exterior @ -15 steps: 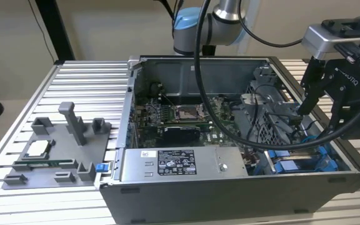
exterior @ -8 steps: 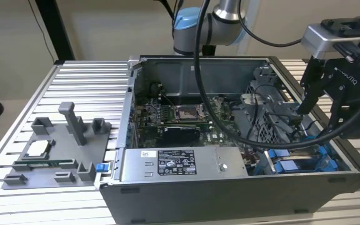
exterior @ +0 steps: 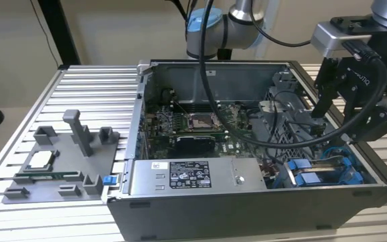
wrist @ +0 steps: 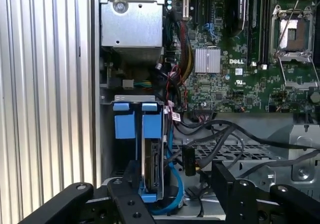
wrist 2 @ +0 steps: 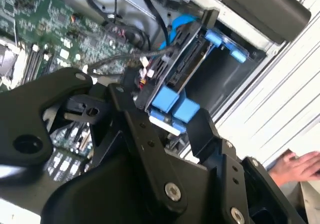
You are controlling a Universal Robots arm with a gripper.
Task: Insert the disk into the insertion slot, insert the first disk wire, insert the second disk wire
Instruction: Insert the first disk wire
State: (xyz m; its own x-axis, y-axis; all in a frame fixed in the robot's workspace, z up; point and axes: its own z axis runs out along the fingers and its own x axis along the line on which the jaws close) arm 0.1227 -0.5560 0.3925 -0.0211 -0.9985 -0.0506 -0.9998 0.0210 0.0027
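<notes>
Exterior view: disk [exterior: 306,174] below tool [exterior: 346,126]

A ribbed aluminium table [exterior: 92,85] of long parallel slats carries two things. An open computer case [exterior: 247,214] lies on its side over the middle and the exterior view's right half, its dark wall close to the near edge. Just beside it, toward the near corner on the exterior view's left, sits a flat grey fixture plate [exterior: 62,162] with posts and brackets standing on it, and bare slats run behind it to the far edge.
</notes>
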